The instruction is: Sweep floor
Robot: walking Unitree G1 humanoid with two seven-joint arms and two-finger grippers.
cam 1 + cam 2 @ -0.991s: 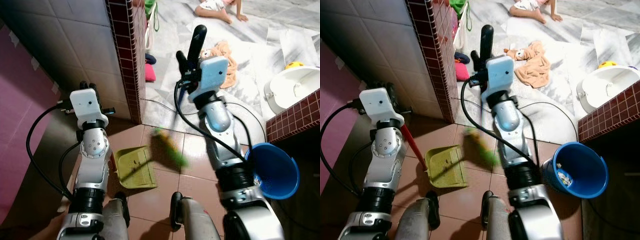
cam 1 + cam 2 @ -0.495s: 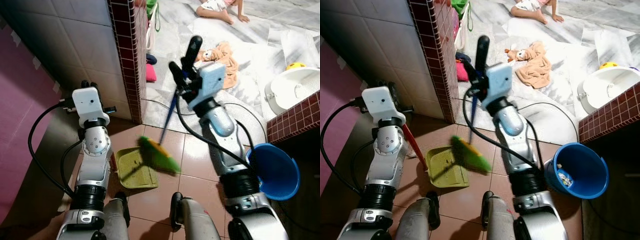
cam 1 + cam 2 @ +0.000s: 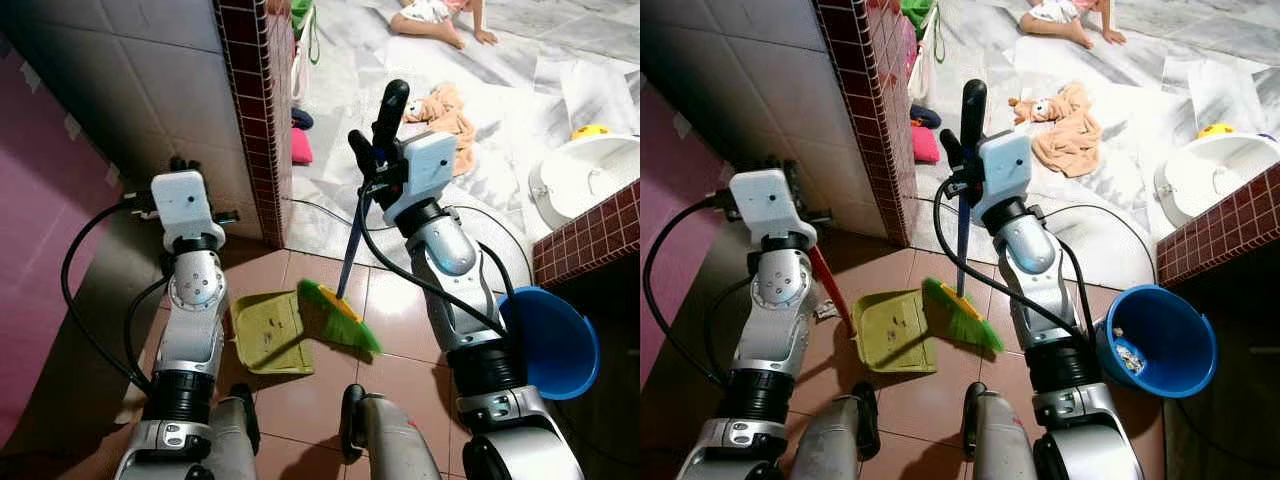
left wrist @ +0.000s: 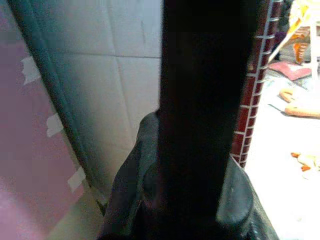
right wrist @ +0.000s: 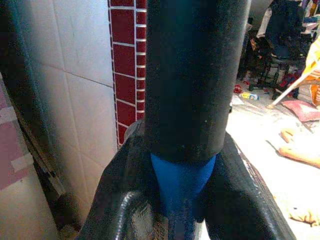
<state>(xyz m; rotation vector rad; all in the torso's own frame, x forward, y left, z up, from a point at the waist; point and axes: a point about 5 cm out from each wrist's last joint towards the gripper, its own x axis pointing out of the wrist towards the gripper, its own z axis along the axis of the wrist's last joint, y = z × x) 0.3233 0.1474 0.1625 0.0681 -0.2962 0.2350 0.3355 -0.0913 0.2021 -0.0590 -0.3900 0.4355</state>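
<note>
Broom (image 3: 961, 312) gripped by right hand (image 3: 962, 150); bristles beside dustpan (image 3: 890, 331), held by left hand (image 3: 790, 195); brown tiles (image 3: 930, 395).

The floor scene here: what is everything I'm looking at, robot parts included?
Broom: one, green bristles, blue stick, on the brown tiles beside the dustpan.
Dustpan: one, olive green, red handle, flat on the brown tiles.
Bucket: one, blue, scraps inside, by the robot's right arm.
Brick-red tiled wall edge: one, ahead on the left.
Soft toy with tan cloth: one heap, on the marble floor.
Pink item: one, by the wall edge.
White basin: one, far right.
Person: one, on the marble floor, far back.
Right tool: black fingers shut on the broom's stick.
Left tool: holds the dustpan's red handle near the wall.
</note>
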